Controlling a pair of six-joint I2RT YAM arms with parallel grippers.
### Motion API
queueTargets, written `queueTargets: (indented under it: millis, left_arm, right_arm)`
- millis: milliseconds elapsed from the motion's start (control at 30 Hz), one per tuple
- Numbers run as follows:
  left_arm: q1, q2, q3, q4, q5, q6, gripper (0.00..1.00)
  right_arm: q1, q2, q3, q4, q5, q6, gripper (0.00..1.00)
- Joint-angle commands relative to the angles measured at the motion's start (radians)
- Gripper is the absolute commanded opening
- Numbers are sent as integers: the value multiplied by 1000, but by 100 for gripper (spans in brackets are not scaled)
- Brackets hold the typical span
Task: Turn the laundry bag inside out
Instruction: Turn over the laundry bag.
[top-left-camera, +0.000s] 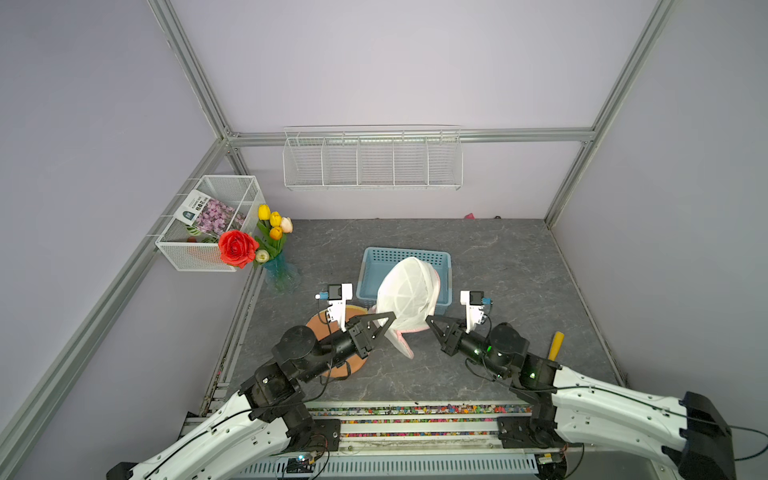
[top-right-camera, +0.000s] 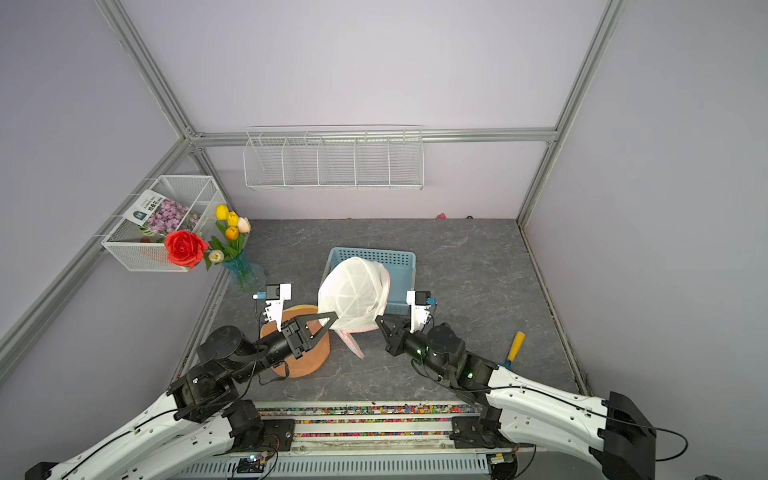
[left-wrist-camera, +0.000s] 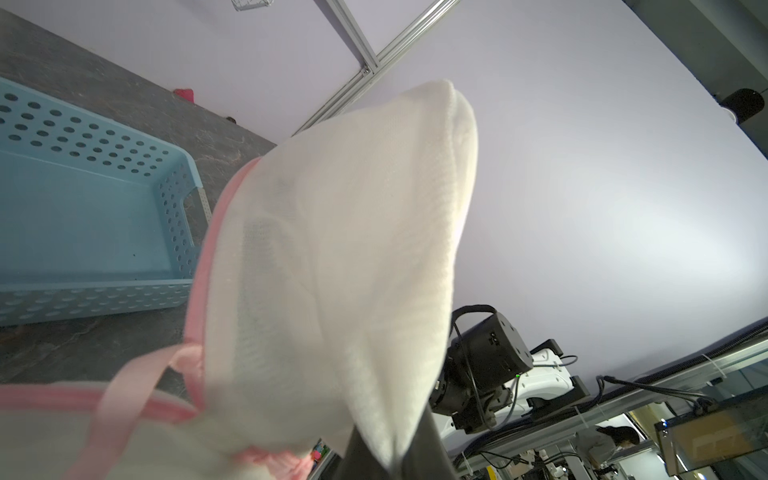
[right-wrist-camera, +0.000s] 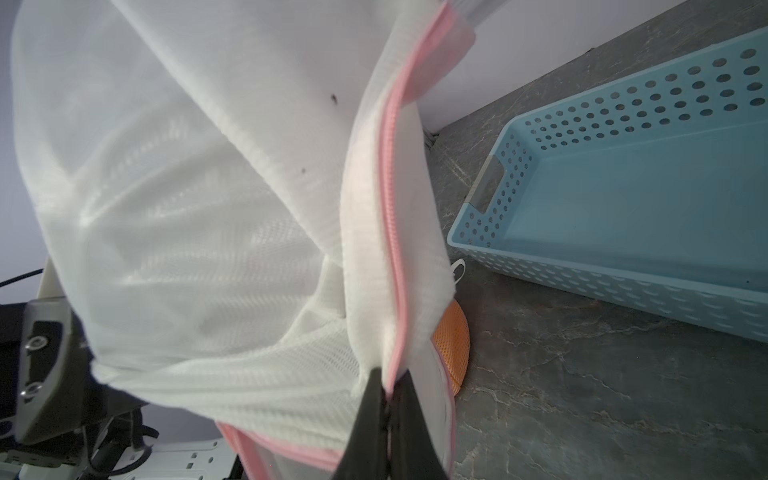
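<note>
Laundry bag (top-left-camera: 409, 291): white mesh with a pink zipper band (right-wrist-camera: 395, 232). It is held up off the table (top-left-camera: 498, 266) between both tools, just in front of the blue basket (top-left-camera: 405, 254). One flap (top-left-camera: 401, 345) hangs down toward the table.
Weight: judged light; it hangs from two small pinches without pulling free.
Stiffness: soft but padded. The mesh keeps a domed shape, yet it creases and folds freely.
Surface: open weave, judged not slippery. It can snag on tool tips.
Where to hold: the sewn rim beside the zipper band. It is thicker than the mesh and outlines the opening.
Left tool (top-left-camera: 392, 316): pressed together, apparently on the bag's white edge at its lower side.
Right tool (right-wrist-camera: 385, 384): pressed together, pinching the rim at the zipper band.
Table: flat, grey, marble-patterned and matte.
Nearby items: an orange round pad (top-right-camera: 309, 365) under the left arm, a yellow handle (top-left-camera: 556, 345) beside the right arm, and a vase of tulips (top-left-camera: 281, 272) at the far left corner.
Room: lilac walls in a metal frame. A wire rack (top-left-camera: 372, 166) hangs on the back wall, and a wire basket (top-left-camera: 195, 253) with a red rose (top-left-camera: 237, 248) on the left wall.
</note>
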Motion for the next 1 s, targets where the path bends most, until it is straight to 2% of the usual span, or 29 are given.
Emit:
queueTargets:
  millis: [0, 67, 167, 267, 400, 467, 567, 767, 867, 967]
  left_arm:
    - [6, -82, 18, 238, 63, -73, 0]
    - [6, -63, 8, 266, 99, -107, 0]
    - [6, -20, 34, 182, 147, -135, 0]
    - [21, -1, 72, 43, 194, -129, 0]
    - [69, -5, 78, -51, 266, -132, 0]
    - [107, 2, 67, -57, 323, -139, 0]
    - [148, -8, 41, -36, 382, -129, 0]
    - [165, -37, 6, 33, 454, -30, 0]
    - [166, -30, -2, 69, 480, -2, 0]
    - [168, -17, -1, 114, 500, 7, 0]
  right_arm:
    - [-56, 59, -102, -88, 166, -19, 0]
    - [-79, 60, -116, -66, 171, -5, 0]
    - [-130, 8, -116, -75, 151, -14, 0]
    - [-207, -61, -95, -121, 86, -26, 17]
    - [-307, -117, -76, -105, -87, -34, 37]
    - [-337, -125, -58, -89, -180, -48, 43]
    - [-349, -146, 12, -215, -232, -63, 48]
    - [-351, -364, -12, -236, -334, -15, 62]
    - [-351, -421, -56, -140, -437, 51, 64]
    - [-351, -408, -84, -26, -539, 117, 65]
